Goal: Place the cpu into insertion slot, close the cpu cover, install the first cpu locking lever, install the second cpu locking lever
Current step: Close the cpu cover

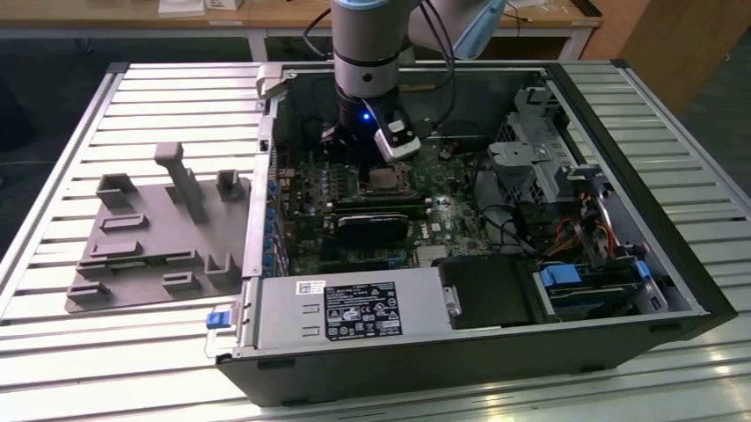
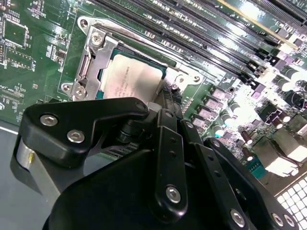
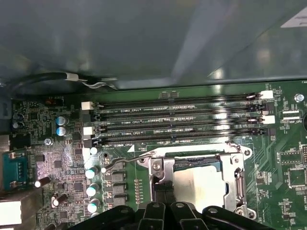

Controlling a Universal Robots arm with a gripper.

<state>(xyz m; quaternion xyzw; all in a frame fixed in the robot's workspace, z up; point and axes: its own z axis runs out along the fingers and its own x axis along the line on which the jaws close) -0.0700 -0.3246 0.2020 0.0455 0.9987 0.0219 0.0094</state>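
Exterior view: the black two-fingered gripper (image 1: 378, 167) is seen lowered into the open black computer case (image 1: 674, 264), above the green motherboard (image 1: 308, 211). In the first wrist view, the small square silver-grey cpu (image 3: 199, 184) is shown seated in the silver-rimmed insertion slot (image 3: 194, 164), with the thin silver metal cpu cover (image 3: 238, 184) laid flat over its edges. The gripper's fingers (image 3: 158, 191) are drawn together at the cover's side bar (nothing is held). A thin wire locking lever (image 3: 127, 160) juts from the socket's corner.
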